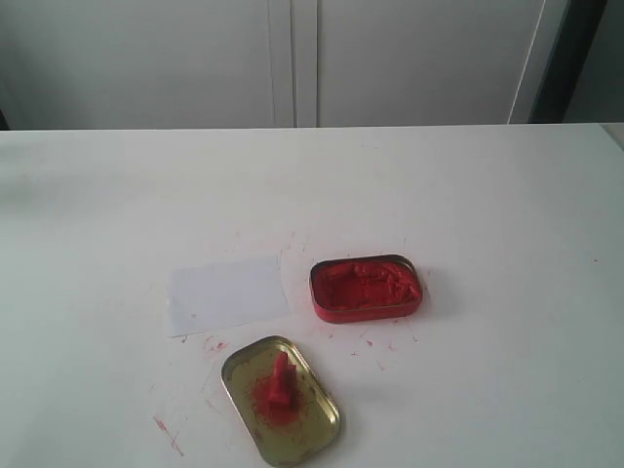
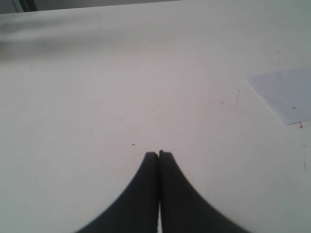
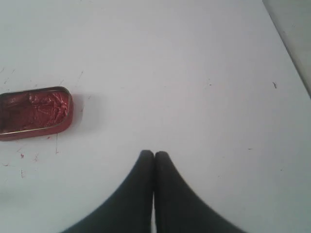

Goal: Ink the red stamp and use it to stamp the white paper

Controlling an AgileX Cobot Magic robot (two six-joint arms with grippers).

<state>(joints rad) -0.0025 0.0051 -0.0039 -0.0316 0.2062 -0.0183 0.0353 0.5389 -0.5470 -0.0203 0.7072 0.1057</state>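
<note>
— End effector state, both sides?
— Shut tight and gripping nothing: left end effector (image 2: 159,154) and right end effector (image 3: 154,154) alike, fingertips pressed together above bare surface (image 1: 468,195).
— Layout, big to small?
— Gold lid (image 1: 297,434) nearest the exterior camera, stained red. White paper (image 1: 229,292) lying flat just behind it, toward the left. Red tin (image 1: 366,314) of paste, open, just beside the paper on the right. Red stamp (image 1: 280,382) sitting inside the lid on the stain, not near either end effector.
— Step in hand?
— Probably the very first: fetching the stamp. No sign of stamping begun.
— Next move?
— Spread the jaws, come down over the lid, close on the narrow handle. Then into the paste, then onto the paper.
— Anything unclear?
— Plenty. No arm visible from the exterior camera. No stamp in either wrist view. Paper and tin each cut off at a frame edge there. Hard to say whether upright or leaning; stamp's underside hidden.
</note>
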